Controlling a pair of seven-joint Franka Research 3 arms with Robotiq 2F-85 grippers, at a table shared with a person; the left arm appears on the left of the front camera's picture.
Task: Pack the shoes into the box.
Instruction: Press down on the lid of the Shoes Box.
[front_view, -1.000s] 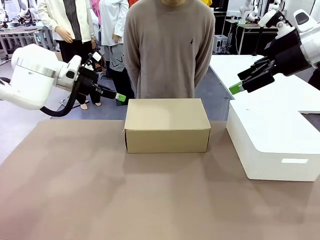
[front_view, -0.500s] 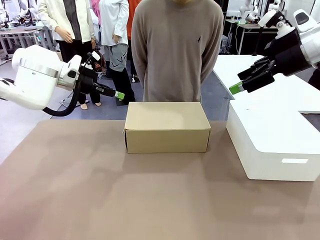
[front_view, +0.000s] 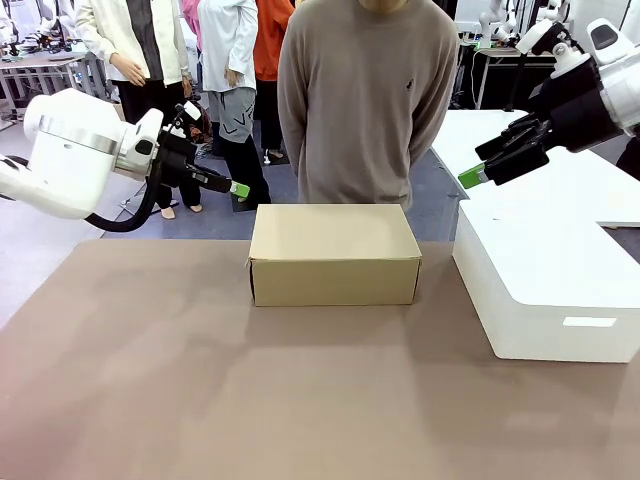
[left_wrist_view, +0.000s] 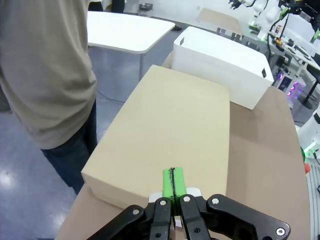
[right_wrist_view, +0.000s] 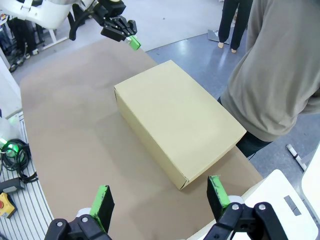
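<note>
While closed: unmarked brown box (front_view: 334, 252), no print.

A brown table (front_view: 200, 400) fills the foreground. On its right part rests a large white box (front_view: 545, 290) with a slot handle in its near wall. At the table's far edge stands a person (front_view: 365, 100) in a grey-brown sweater and dark trousers. Behind that person, to the table's far left, stand clothed mannequins (front_view: 190, 60) on a grey-blue floor (front_view: 440, 190). A white tabletop (front_view: 590, 180) lies beyond the white box, far right of the brown table.
</note>
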